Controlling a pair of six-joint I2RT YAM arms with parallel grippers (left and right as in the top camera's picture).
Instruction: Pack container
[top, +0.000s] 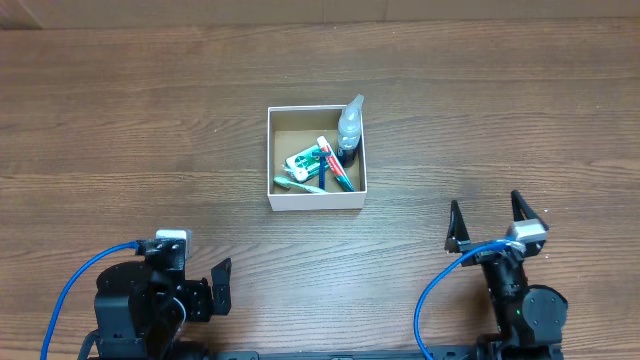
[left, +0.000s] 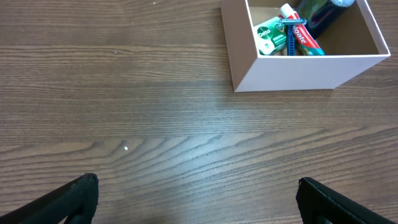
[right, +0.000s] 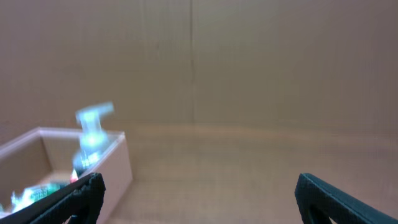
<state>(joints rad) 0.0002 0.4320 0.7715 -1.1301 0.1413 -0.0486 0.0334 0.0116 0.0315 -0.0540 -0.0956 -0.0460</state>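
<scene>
The container (top: 316, 199) is a square white cardboard box with a brown inside, at the table's middle. Inside it lie a toothpaste tube (top: 338, 167), a green-and-white packet (top: 303, 159), a toothbrush (top: 298, 184) and a dark bottle. The bottle, with a clear pump top (top: 350, 122), leans on its right wall. The container also shows in the left wrist view (left: 298, 71) and the right wrist view (right: 115, 168). My left gripper (left: 198, 193) is open and empty, near the front left. My right gripper (right: 198, 190) is open and empty, near the front right (top: 490, 222).
Brown wood-grain table (top: 150, 110) all round the box. A plain tan wall (right: 249, 62) stands behind the table in the right wrist view. Blue cables (top: 70, 290) run along both arms.
</scene>
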